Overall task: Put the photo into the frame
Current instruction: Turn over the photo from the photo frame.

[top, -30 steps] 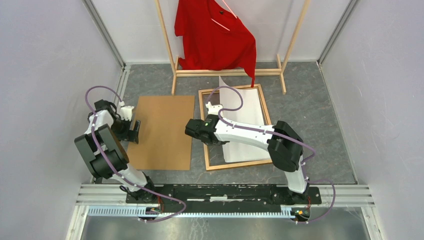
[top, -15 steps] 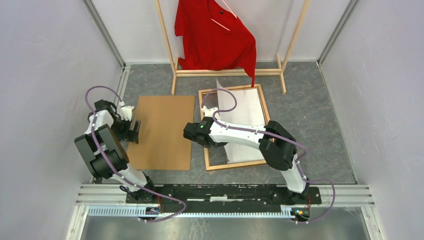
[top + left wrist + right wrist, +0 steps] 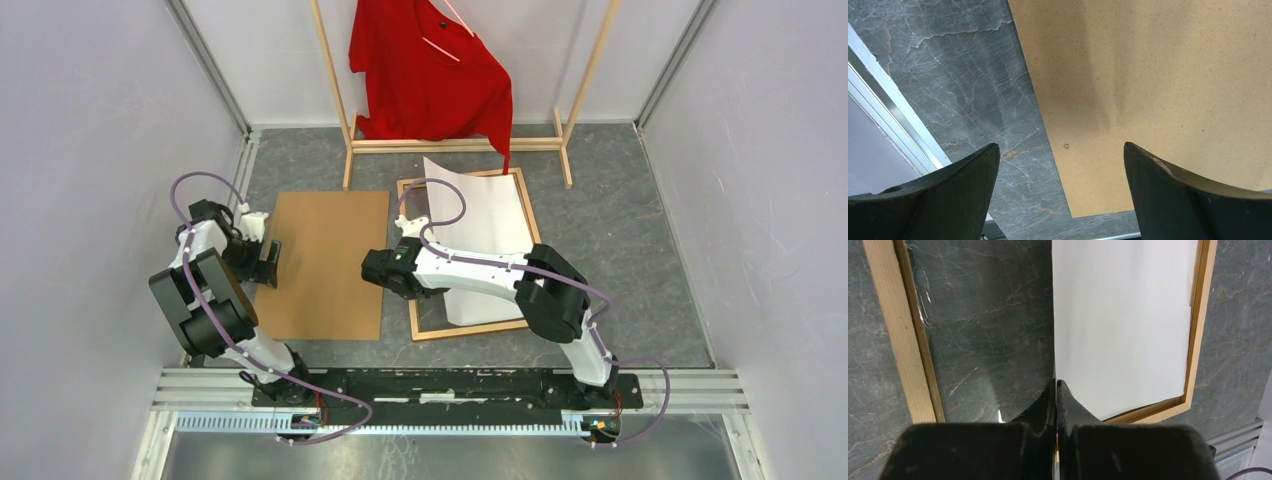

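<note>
The right gripper [image 3: 1055, 382] is clamped tight on the 9 o'clock edge of the photo [image 3: 490, 215] (white back up), which lies over the 3 o'clock half of the frame [image 3: 465, 329]. The print is inside but not yet flat and square. The left gripper [image 3: 1060, 150] hangs wide open, empty.

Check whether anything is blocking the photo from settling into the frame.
Nothing visible is. The photo, white back up, lies over the right part of the frame, its left edge pinched in the right gripper. The rest of the opening holds no loose object, and the brown board lies apart to the left.
</note>
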Tool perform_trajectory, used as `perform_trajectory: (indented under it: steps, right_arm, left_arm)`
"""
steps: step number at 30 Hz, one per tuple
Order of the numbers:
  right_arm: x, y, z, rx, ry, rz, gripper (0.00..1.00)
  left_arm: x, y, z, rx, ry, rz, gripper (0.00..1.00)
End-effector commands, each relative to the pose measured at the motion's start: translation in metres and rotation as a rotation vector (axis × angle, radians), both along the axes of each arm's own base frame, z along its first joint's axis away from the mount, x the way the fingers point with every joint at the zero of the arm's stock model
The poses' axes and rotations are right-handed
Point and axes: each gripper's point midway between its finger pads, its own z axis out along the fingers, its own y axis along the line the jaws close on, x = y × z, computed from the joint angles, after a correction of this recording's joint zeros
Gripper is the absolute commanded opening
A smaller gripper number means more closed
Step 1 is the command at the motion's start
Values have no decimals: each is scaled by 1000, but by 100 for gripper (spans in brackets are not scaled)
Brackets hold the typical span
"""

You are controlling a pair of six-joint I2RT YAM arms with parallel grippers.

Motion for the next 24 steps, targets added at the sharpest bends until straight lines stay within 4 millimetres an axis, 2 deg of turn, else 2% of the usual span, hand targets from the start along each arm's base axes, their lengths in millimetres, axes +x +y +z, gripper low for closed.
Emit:
perform_trajectory:
  steps: [1,4,7,12,19,24]
  right_arm:
    - [0,-7,1,-19,-14,-15,0]
    - [-3,-6,-7,-23,10,-23,0]
    - [-2,-1,-9,11,21,-20,7]
    - [1,10,-5,129,24,6,37]
    - [4,15,-11,218,69,11,56]
    - [7,32,-2,310,76,68,81]
  left_arm:
    - [4,-2,1,-8,-29,-35,100]
    - [4,-2,2,-6,-31,-36,100]
    - [3,-2,2,-7,-30,-36,100]
    - [3,-2,2,-5,-31,-39,100]
    - [3,-2,2,-3,-30,-44,100]
    - [2,-2,1,-1,-28,-46,100]
